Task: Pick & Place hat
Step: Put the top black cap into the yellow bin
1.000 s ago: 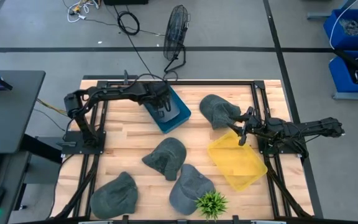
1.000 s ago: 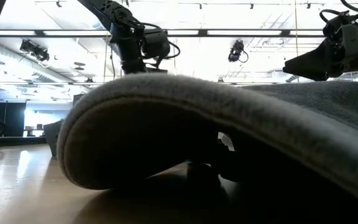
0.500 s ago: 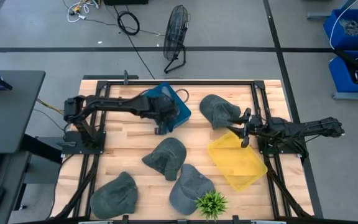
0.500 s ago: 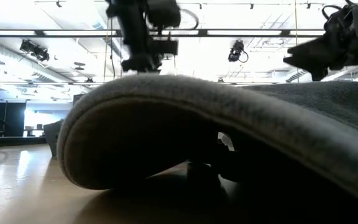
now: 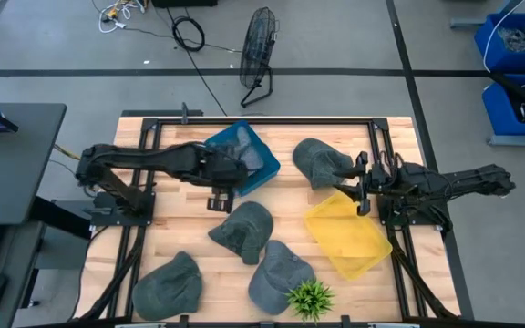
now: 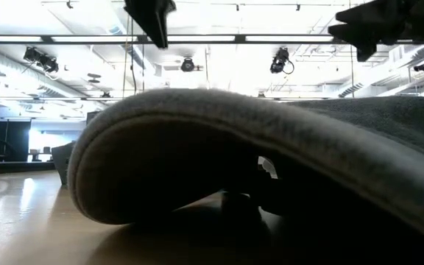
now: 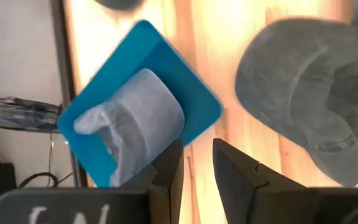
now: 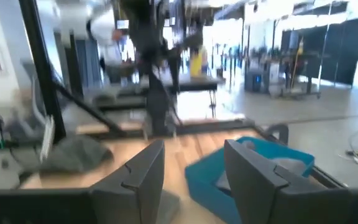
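Note:
Several grey hats lie on the wooden table. One pale grey hat (image 7: 138,121) rests in the blue tray (image 5: 264,162) at the far middle. Another hat (image 5: 242,230) lies at the centre, crown up, and one (image 5: 320,162) lies beside the yellow tray (image 5: 349,241). My left gripper (image 5: 219,196) hangs open with a narrow gap, just nearer than the blue tray and above bare wood, holding nothing. My right gripper (image 5: 363,189) is open over the yellow tray's far corner, next to the far right hat.
Two more hats (image 5: 169,282) (image 5: 281,273) lie near the table's near edge, with a small green plant (image 5: 310,297) beside them. A hat's brim (image 6: 234,162) fills the low view. Bare wood lies at the table's left part.
My left gripper has left the blue tray, moving toward the near edge and up, and the hat stays lying in the tray. My right gripper has risen a little by the far right hat.

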Controlling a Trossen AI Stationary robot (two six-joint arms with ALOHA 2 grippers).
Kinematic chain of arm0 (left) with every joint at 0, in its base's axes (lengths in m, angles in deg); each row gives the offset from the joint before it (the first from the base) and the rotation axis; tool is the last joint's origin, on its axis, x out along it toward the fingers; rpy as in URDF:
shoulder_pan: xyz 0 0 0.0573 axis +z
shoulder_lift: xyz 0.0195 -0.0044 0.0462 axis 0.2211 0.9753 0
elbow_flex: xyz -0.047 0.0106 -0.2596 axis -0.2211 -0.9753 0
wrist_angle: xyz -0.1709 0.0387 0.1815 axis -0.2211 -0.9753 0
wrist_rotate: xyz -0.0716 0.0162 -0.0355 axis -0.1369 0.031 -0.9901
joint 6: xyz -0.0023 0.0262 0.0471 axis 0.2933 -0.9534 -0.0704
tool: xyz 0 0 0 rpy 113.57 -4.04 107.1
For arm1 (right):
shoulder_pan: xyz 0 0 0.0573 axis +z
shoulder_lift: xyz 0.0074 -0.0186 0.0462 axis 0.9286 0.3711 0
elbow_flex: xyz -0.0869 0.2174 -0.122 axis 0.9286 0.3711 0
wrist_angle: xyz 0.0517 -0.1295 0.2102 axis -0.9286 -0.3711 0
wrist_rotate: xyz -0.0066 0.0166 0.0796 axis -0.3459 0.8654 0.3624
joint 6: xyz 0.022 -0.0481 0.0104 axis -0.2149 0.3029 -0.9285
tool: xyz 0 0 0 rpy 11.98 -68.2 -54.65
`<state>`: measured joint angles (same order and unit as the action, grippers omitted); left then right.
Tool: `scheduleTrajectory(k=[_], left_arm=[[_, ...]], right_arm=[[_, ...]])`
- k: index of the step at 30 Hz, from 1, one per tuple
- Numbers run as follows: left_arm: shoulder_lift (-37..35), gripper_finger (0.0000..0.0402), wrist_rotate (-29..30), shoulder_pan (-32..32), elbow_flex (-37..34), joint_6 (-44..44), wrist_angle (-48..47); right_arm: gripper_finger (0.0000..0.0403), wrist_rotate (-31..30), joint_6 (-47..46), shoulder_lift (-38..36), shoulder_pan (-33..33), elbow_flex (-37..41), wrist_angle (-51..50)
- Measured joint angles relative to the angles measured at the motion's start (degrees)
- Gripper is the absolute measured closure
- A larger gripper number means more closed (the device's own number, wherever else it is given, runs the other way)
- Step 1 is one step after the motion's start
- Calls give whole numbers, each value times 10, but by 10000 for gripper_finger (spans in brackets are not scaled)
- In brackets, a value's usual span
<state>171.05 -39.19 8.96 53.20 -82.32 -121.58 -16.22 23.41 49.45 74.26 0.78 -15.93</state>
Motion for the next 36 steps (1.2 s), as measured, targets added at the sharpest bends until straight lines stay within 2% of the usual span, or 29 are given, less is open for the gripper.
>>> scheduleTrajectory(k=[5, 9, 13, 15, 22, 24, 29, 33, 36], left_arm=[[-72, 314, 3, -3, -34, 47, 13], [-136, 314, 3, -3, -119, 72, 67], [-194, 314, 3, -3, -242, 78, 191], [-212, 314, -3, -3, -302, 78, 267], [-223, 314, -44, -3, -440, 86, 489], [-220, 314, -44, -3, -458, 94, 525], [-218, 314, -44, -2, -466, 98, 541], [-218, 314, -44, -2, -466, 101, 543], [-218, 314, -44, -2, -466, 102, 540]], right_arm=[[234, 3, 2, 97, 0, -86, -113], [234, -18, 2, 168, 0, -145, -204], [234, -111, -34, 225, -1, -183, -282], [234, -135, -63, 245, -1, -194, -312], [234, -128, -119, 291, -7, -197, -360], [234, -141, -162, 303, -19, -197, -369], [234, -256, -344, 349, -75, -197, -355], [234, -236, -445, 396, -129, -197, -346], [234, -201, -459, 440, -156, -197, -315]])
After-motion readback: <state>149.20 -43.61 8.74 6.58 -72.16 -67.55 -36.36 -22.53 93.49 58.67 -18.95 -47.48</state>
